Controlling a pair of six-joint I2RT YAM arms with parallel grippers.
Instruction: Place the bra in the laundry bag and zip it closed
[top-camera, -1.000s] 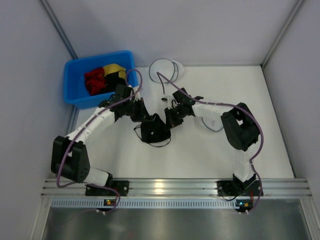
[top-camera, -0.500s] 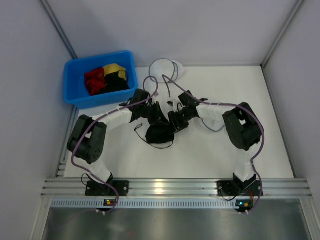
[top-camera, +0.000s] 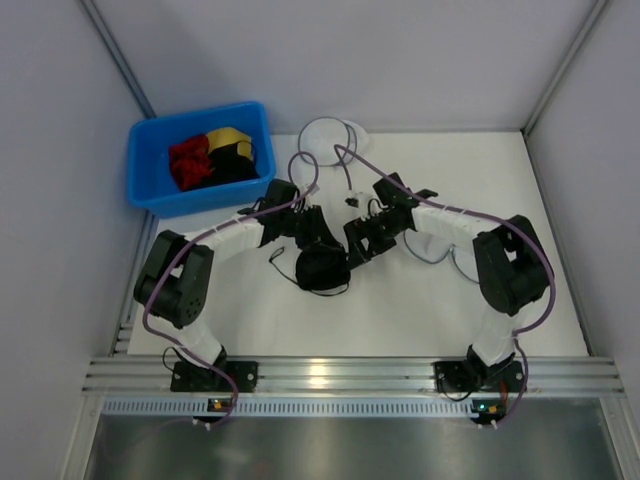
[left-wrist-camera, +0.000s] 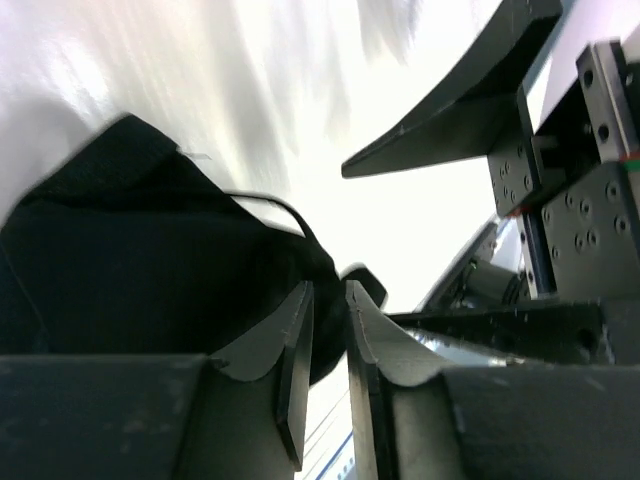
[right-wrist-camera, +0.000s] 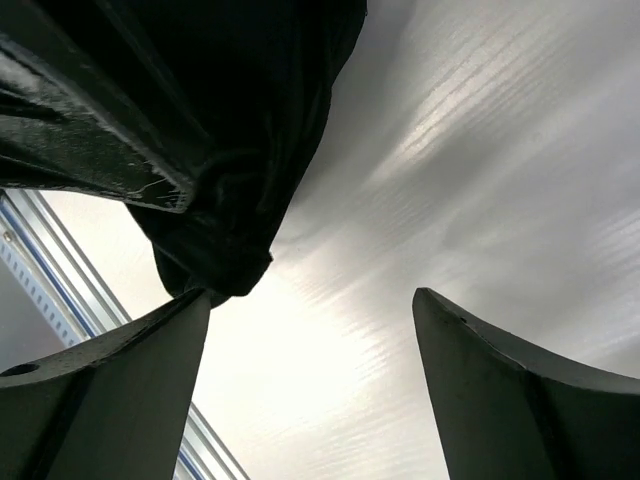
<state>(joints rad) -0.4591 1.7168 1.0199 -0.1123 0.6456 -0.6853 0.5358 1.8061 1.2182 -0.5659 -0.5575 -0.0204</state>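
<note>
Jaws on my left gripper (left-wrist-camera: 327, 292) are opening at the bra (top-camera: 322, 268) mid-counter (top-camera: 420, 300) (my right gripper (right-wrist-camera: 312, 295) is gaping just beside it), so I am judging this the pick-up, with carrying it to the far-off laundry bag (top-camera: 330, 135) coming next.

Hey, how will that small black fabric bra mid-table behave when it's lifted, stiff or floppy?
Likely floppy: the small black fabric bra is bunched into a soft heap, thin straps looping out. Probably light, being thin cloth; it should drape from the left end effector opening at its edge. Loose straps might snag.
</note>
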